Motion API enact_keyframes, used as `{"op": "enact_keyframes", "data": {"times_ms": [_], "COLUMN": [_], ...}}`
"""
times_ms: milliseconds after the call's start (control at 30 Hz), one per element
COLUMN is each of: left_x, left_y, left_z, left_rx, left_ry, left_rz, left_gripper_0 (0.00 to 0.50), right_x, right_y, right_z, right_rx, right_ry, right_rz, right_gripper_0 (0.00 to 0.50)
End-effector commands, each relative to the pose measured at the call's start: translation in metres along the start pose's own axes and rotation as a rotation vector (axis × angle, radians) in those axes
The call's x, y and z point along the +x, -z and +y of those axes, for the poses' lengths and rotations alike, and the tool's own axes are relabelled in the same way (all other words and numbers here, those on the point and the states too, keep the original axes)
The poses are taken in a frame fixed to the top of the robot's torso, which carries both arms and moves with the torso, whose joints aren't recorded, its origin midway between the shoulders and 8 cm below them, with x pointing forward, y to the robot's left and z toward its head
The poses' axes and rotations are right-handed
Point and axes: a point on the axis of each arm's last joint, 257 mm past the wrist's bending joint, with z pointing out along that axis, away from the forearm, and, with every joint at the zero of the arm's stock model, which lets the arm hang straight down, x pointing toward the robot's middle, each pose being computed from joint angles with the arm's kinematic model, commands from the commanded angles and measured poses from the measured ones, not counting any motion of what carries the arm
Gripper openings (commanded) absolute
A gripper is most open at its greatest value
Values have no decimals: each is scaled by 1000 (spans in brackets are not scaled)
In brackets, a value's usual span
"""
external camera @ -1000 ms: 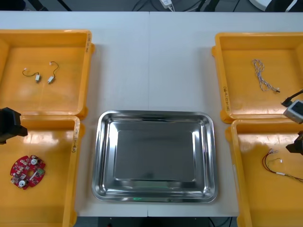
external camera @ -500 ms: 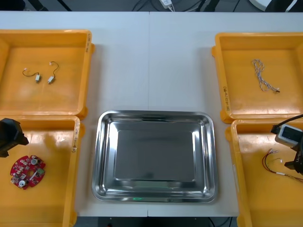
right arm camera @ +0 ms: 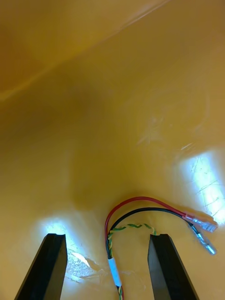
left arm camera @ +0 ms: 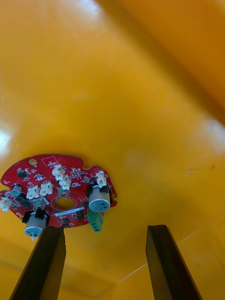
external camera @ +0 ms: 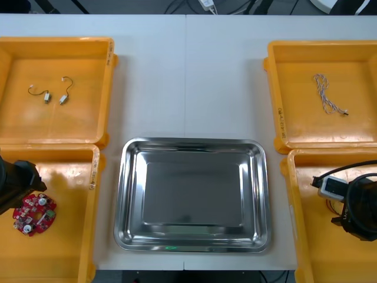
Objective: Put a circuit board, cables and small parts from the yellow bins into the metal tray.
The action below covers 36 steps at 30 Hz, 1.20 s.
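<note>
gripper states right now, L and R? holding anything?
Left gripper: open, empty, just short of the circuit board.
Right gripper: open, empty, straddling the cable.

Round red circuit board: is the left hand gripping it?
No, the round red circuit board lies beyond the open left hand.

Metal tray (external camera: 191, 146) at 6 o'clock on the table (external camera: 188, 71), bare and shiny inside. 10 o'clock bin (external camera: 82, 121): two small metal parts (external camera: 62, 99). 8 o'clock bin (external camera: 65, 247): round red circuit board (external camera: 34, 214), left gripper (external camera: 20, 183) at its 11 o'clock. 2 o'clock bin (external camera: 303, 118): twisted blue and white cable (external camera: 327, 99). 4 o'clock bin (external camera: 312, 247): right gripper (external camera: 360, 212) over the red and yellow cable (external camera: 330, 206), which is mostly hidden.
</note>
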Motion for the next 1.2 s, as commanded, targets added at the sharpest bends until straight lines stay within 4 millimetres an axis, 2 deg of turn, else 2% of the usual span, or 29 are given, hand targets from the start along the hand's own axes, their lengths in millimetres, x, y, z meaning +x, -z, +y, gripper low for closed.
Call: {"op": "enact_keyframes", "data": {"times_ms": [33,267,667,1167,1200], "left_x": [3,11,30,35,35], "left_y": [-2,-10,-26,-34,-35], "left_z": [4,5,8,5,5], "left_rx": [11,4,-28,-42,-42], "left_ry": [101,120,115,120,119], "left_rz": [-21,-11,17,8,7], "left_gripper_0": [500,500,500,500,500], "right_x": [23,42,44,54,55], "right_y": [7,7,-15,-19,-18], "right_z": [-1,-15,-4,1,1], "right_rx": [13,49,22,14,13], "right_ry": [87,92,82,85,82], "right_rz": [74,126,106,135,135], "right_gripper_0": [500,500,500,500,476]}}
